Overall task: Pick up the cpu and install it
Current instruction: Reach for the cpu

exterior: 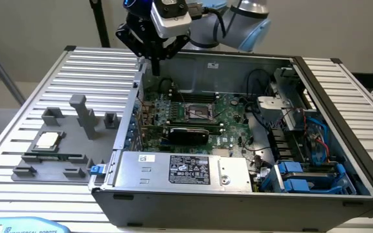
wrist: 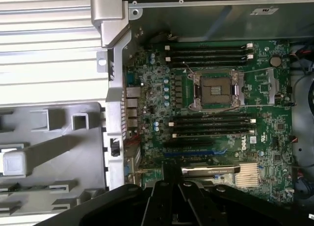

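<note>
A big silver worktop (exterior: pixel 342 97) made of long ridged strips fills most of the room in front of me. On it sits a large open computer case (exterior: pixel 238 204), lying on its side so I can look right in. The grey robot arm (exterior: pixel 238 24) reaches in from the far side, above the back of the case. Inside the case, near the front, there is a silver power box (exterior: pixel 186 170) with a black label. Behind it lies the green board (exterior: pixel 228 109), full of small parts and black slots. The wrist view looks straight down on this green board (wrist: pixel 265 133). Outside the case, toward the exterior view's left, a grey plastic holder (exterior: pixel 76 141) with blocks and posts lies on the worktop. The black pincer (exterior: pixel 155 70) hangs in the air over the back corner of the case on that same side, pointing down. Its two fingers look pressed together at the tips. There is nothing between them, and they touch nothing. In the wrist view the pincer (wrist: pixel 172 187) is a dark shape at the edge. The square socket (exterior: pixel 196 112) in the middle of the green board stands open, with bare metal around it. The cpu (exterior: pixel 47 141) lies flat on the grey holder, well apart from the pincer. Just in front of it lies a long green memory stick (exterior: pixel 54 157).
</note>
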Robot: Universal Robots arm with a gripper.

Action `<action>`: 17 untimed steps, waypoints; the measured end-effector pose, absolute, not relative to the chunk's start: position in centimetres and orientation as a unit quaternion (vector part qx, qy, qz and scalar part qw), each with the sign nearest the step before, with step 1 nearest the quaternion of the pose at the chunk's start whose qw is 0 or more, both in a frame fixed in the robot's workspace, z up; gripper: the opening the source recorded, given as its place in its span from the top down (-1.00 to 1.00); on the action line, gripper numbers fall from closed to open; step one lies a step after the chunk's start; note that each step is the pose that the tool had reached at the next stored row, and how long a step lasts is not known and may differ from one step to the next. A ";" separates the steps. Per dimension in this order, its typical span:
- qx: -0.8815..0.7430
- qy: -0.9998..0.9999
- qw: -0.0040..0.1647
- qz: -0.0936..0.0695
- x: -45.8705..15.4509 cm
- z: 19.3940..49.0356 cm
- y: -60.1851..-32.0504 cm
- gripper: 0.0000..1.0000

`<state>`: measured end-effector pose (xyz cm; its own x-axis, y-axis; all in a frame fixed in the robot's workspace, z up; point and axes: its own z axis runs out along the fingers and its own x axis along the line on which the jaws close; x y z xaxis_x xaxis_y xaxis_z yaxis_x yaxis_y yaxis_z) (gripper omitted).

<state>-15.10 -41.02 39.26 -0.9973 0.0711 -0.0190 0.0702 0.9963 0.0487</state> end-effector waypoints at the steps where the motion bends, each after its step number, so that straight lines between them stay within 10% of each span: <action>1: 0.035 0.999 0.010 0.024 -15.6 39.3 -41.1 0.79; 17: 0.035 0.999 0.010 0.024 -22.8 39.3 -41.9 0.79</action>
<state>-22.82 -41.86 39.26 -0.9973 0.0713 -0.0190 0.0703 0.9963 0.0487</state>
